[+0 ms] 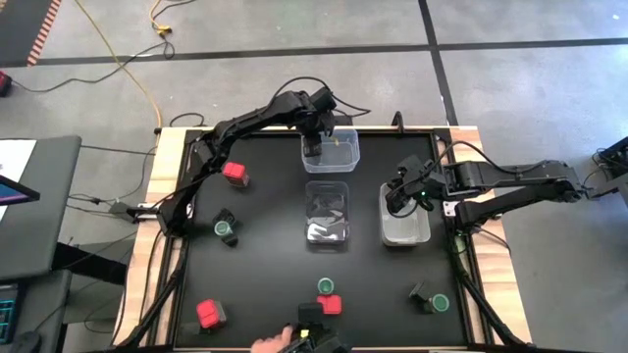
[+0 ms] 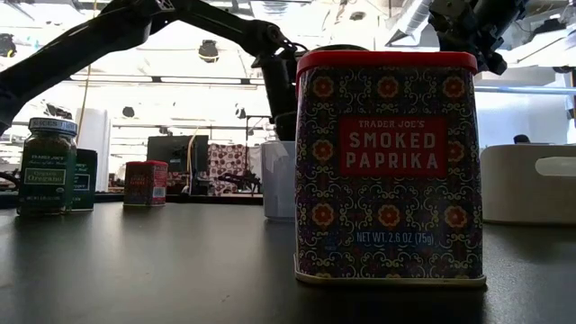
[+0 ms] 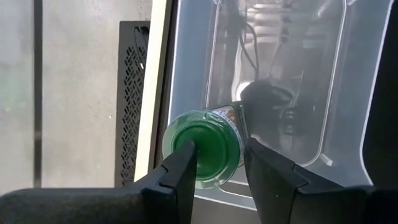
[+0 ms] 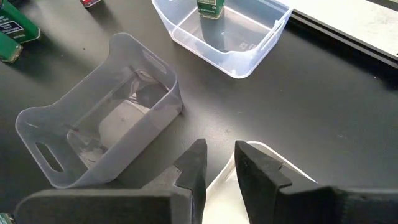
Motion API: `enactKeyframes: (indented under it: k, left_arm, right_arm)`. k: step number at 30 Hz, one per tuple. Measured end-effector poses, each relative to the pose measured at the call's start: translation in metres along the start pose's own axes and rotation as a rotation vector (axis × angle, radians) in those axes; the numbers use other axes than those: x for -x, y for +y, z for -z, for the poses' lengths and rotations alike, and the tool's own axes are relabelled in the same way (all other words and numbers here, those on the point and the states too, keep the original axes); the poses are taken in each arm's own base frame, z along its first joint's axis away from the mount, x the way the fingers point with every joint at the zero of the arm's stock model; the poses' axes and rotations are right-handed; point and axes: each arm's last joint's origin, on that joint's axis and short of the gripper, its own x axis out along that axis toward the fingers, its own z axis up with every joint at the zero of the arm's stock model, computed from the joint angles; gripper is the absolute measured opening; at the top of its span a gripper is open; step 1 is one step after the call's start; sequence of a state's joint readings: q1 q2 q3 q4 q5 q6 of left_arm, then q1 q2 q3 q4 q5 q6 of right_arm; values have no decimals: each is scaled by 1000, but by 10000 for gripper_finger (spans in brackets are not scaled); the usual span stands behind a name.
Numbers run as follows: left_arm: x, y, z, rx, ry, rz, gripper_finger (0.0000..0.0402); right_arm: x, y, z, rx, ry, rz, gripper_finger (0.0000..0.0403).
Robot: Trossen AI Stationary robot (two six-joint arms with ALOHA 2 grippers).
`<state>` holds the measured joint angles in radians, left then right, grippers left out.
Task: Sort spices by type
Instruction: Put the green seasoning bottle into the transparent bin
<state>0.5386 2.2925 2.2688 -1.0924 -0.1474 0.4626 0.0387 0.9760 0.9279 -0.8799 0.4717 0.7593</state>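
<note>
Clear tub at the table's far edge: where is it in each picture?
High view: tub top middle, under left gripper.
Low view: tub just left of paprika tin.
Left wrist view: tub fills the right.
Right wrist view: tub top middle.
Landmark: green-lidded jar inside.

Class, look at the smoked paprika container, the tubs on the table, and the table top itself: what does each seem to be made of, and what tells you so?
Smoked paprika container: probably a printed metal tin, judging by its crisp edges and bottom seam, with a red lid. Tubs: clear, slightly frosted plastic; the table shows through them. Table top: a matte black surface; the material is unclear.
</note>
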Motion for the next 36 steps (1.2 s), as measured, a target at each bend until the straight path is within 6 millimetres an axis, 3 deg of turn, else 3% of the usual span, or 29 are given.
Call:
enactKeyframes:
  k: [12, 18, 28, 36]
  left_arm:
    - [0, 0, 0, 113, -2, 8, 123]
    - [0, 0, 0, 106, -4, 12, 104]
    - [0, -1, -2, 53, -35, 46, 75]
    - [0, -1, -3, -144, -44, 41, 75]
  right_arm:
    - [0, 0, 0, 0, 0, 0, 111]
    - [0, 0, 0, 0, 0, 0, 111]
    - [0, 0, 0, 0, 0, 0, 111]
    - [0, 0, 0, 1, 0, 0, 111]
